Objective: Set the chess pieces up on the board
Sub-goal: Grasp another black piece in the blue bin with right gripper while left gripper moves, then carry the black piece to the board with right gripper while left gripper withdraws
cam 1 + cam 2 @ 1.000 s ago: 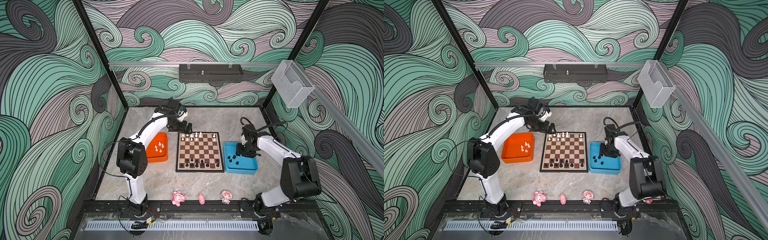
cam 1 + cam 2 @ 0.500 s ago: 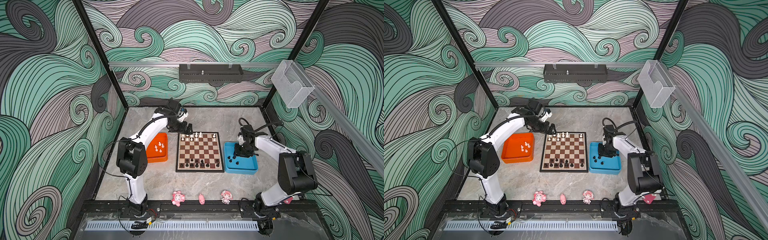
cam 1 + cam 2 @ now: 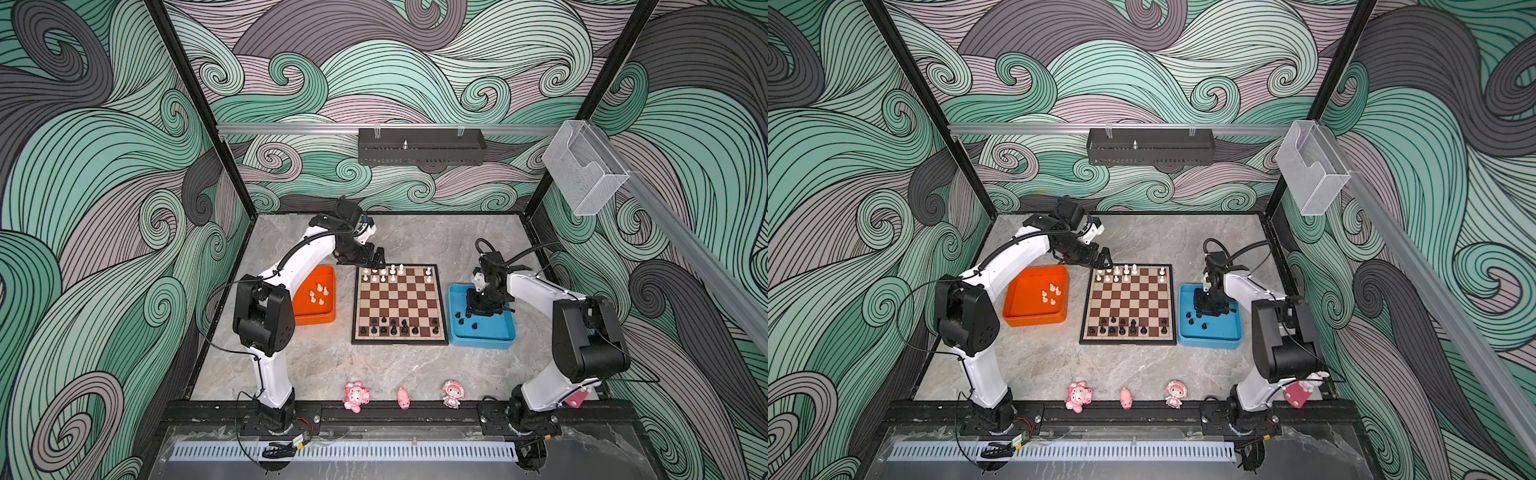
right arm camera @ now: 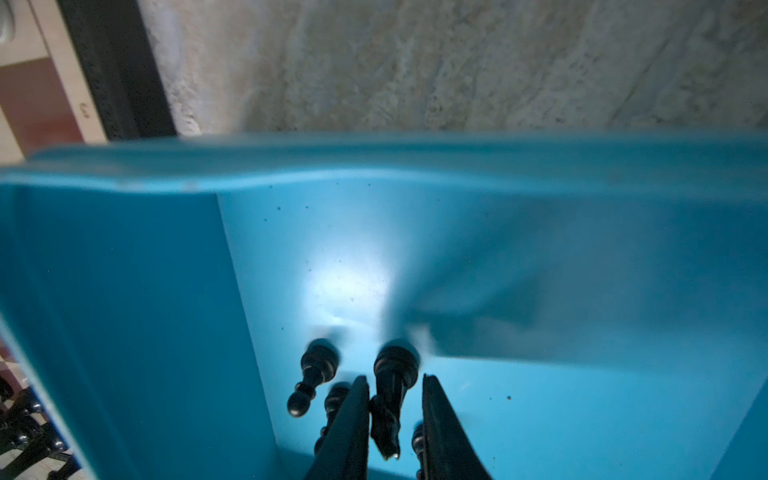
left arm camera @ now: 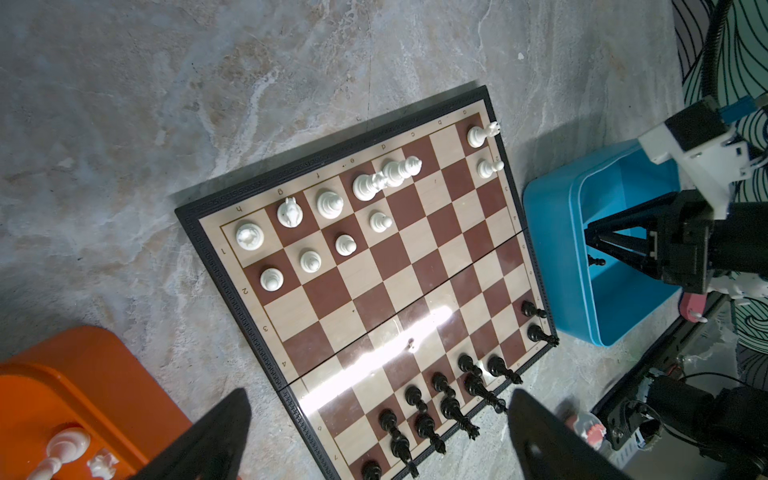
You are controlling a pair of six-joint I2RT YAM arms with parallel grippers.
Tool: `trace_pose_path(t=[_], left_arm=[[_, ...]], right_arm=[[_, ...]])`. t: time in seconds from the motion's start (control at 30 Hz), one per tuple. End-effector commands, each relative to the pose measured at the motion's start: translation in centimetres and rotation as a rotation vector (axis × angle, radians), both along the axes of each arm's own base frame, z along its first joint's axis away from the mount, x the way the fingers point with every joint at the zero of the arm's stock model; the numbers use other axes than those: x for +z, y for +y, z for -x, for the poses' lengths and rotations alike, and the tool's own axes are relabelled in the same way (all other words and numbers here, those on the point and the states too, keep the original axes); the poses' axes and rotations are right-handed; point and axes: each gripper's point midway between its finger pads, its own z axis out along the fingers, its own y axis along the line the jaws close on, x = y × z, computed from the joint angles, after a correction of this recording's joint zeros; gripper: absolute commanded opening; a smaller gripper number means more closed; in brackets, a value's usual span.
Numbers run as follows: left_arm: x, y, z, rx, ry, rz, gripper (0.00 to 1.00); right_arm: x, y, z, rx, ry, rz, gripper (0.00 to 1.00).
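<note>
The board (image 3: pixel 400 341) lies mid-table, seen in both top views. White chess pieces (image 3: pixel 390 272) fill part of its far rows and black ones (image 3: pixel 399 328) part of its near rows. My left gripper (image 3: pixel 376 262) hovers open and empty over the board's far left corner; in the left wrist view its fingers (image 5: pixel 232 419) spread wide over the board (image 5: pixel 374 291). My right gripper (image 3: pixel 478 309) is down in the blue tray (image 3: pixel 482 338). In the right wrist view it (image 4: pixel 395 377) straddles a black piece (image 4: pixel 397 361) closely, with a slim gap still showing on one side.
An orange tray (image 3: pixel 311 320) left of the board holds several loose white pieces (image 3: pixel 318 293). More black pieces (image 3: pixel 465 322) lie in the blue tray. Three pink figurines (image 3: pixel 355 395) stand along the front edge. The enclosure walls close in on three sides.
The right gripper's jaws have narrowed around a black piece in the blue tray. The left arm has hardly moved and stays open.
</note>
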Motion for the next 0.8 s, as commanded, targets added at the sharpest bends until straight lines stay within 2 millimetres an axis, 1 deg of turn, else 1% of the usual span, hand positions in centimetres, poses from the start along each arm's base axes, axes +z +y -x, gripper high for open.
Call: trace_pose_path(t=[0.0,0.1,0.27,0.43,0.6,0.7,0.77], left_arm=[[0.6,-0.2,-0.1,0.001,-0.012,0.008,0.98],[0.5,-0.2,-0.1,0.003,-0.011,0.007,0.98],[0.3,-0.2,-0.2,0.008,-0.007,0.006,0.99],[0.4,-0.2,-0.1,0.006,-0.007,0.007,0.99],[0.5,-0.2,-0.2,0.01,-0.01,0.009,0.99],[0.6,-0.2,-0.3,0.008,-0.005,0.016,0.99],[0.8,0.0,-0.6,0.015,-0.012,0.019,0.99]], right_arm=[[-0.6,0.1,0.5,0.007,0.027,-0.009,0.23],[-0.6,0.1,0.6,0.008,0.029,-0.006,0.2],[-0.5,0.1,0.6,0.01,0.029,-0.008,0.12],[0.2,0.0,0.5,0.011,0.012,0.0,0.07],[2.0,-0.3,0.5,0.014,-0.004,0.023,0.04],[4.1,0.2,0.2,0.026,-0.039,0.021,0.03],[5.9,1.0,0.1,0.046,-0.077,0.027,0.03]])
